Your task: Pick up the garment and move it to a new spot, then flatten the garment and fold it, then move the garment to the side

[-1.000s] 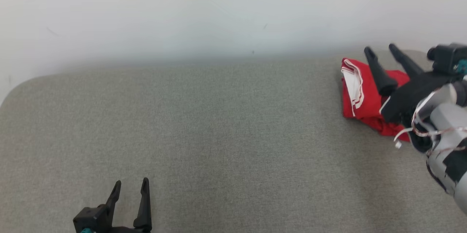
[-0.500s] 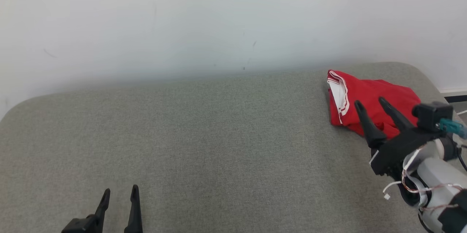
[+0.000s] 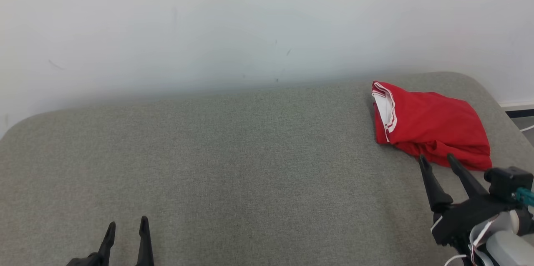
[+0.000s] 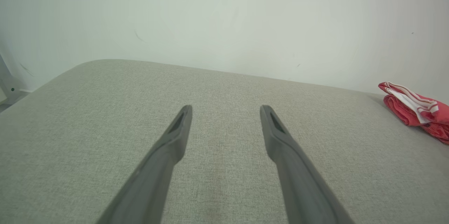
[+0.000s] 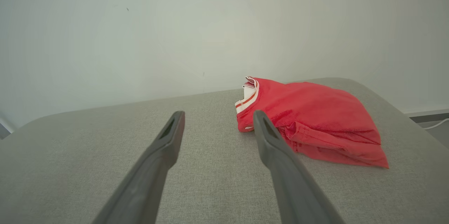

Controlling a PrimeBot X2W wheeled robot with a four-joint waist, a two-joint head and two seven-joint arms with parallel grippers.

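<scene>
One red garment [image 3: 429, 126] lies folded at the cushion's [image 3: 250, 153] far right end. Its long axis slants left to right, with the white-trimmed end pointing left. There are two claws. The right claw [image 3: 436, 158] is spread wide and empty, tips just beside the garment's near edge. The left claw [image 3: 128, 222] is also wide and empty, well apart.
</scene>
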